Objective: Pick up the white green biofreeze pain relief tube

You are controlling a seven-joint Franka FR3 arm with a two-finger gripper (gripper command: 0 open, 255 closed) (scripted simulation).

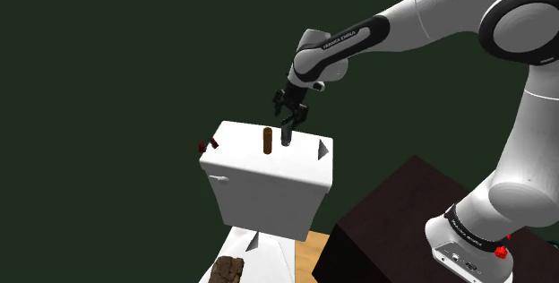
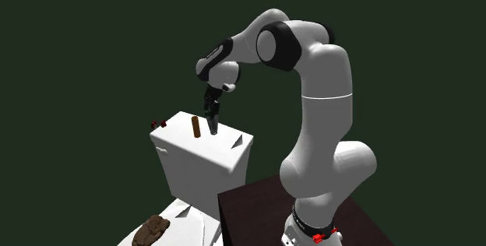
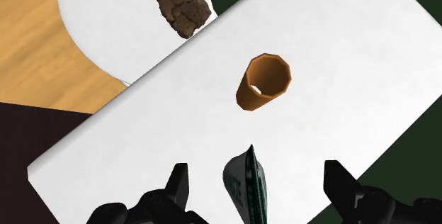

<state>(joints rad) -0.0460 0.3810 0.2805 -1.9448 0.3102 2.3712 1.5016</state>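
Spread wide, the jaws of the gripper (image 3: 256, 167) flank the tube (image 3: 243, 187) without touching it, and the arm (image 1: 430, 12) arches in from the shoulder view's right, wrist pointing down. White and green, pinched flat at its top, the tube stands on the smooth white tank (image 1: 269, 178) at that view's centre, beside a hollow brown cylinder (image 3: 264, 81).

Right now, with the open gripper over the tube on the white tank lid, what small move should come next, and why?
Probably lower the gripper straight down a little. Its fingers stand apart with the white-green tube upright between them, untouched, and in the shoulder view they reach just its top. The brown cylinder stands clear of them.
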